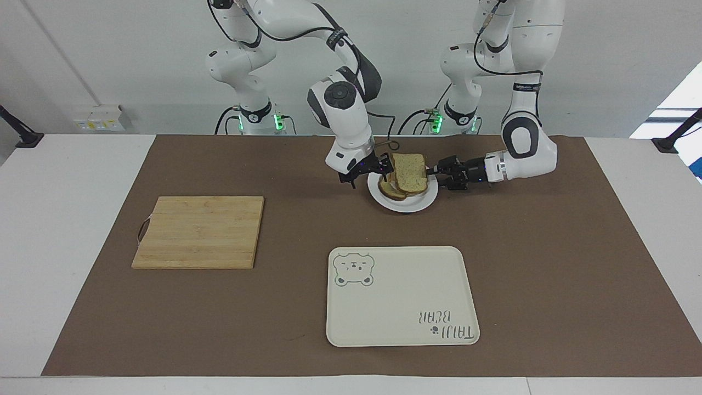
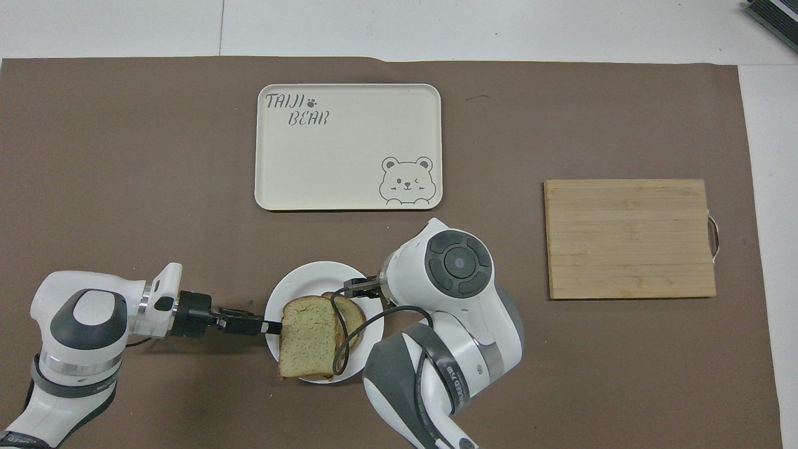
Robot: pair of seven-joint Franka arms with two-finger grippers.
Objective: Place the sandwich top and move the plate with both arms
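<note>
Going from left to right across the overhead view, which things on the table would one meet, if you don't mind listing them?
Left gripper → plate with the sandwich top on it → right gripper → cutting board.

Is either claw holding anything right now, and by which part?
The left claw is still closing at the plate's rim. The right claw holds nothing; the sandwich top lies free.

Both arms [image 1: 351, 118] are rocking that glossy white shell with dark grey joint bands and round grey caps showing a ring pattern. Black cables are looping along the links, and green lights are glowing at the bases. Each wrist is ending in a black gripper, tiny blue lights shining on both.
</note>
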